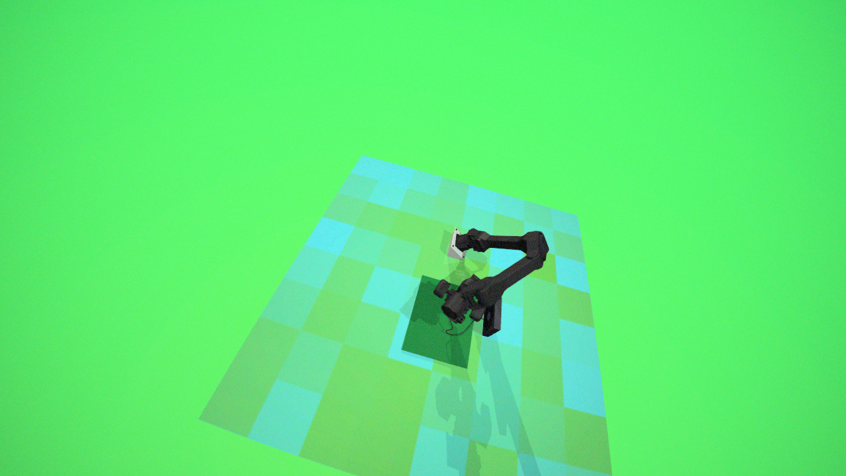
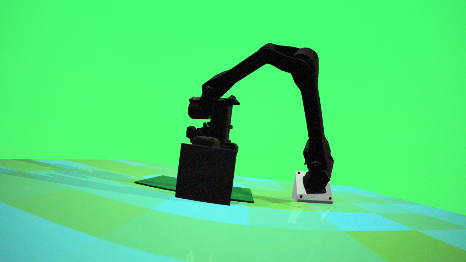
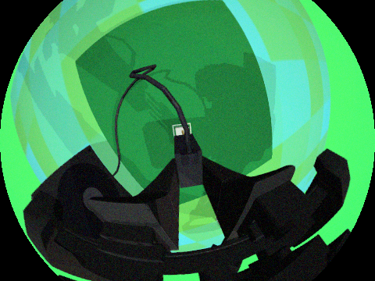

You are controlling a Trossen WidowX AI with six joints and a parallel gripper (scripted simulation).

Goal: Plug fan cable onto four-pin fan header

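In the wrist view my gripper (image 3: 187, 160) is shut on the fan cable's black plug (image 3: 189, 168). The white fan header (image 3: 178, 129) shows just beyond the plug's far end, which covers part of it. I cannot tell whether plug and header touch. The black cable (image 3: 170, 98) (image 1: 454, 334) rises from the plug, bends sharply and loops to the fan. The green board (image 1: 434, 349) (image 2: 242, 194) (image 3: 230, 43) lies flat under the gripper. In the top view the arm's hand hides the plug and header; in the exterior view the fan hides them.
The black fan (image 1: 492, 318) (image 2: 205, 174) (image 3: 76, 191) stands upright beside the board's edge, close to the gripper. The arm's pale base block (image 1: 455, 250) (image 2: 314, 197) stands beyond the board. A patchwork mat (image 1: 378, 408) (image 2: 130, 227) lies beneath everything.
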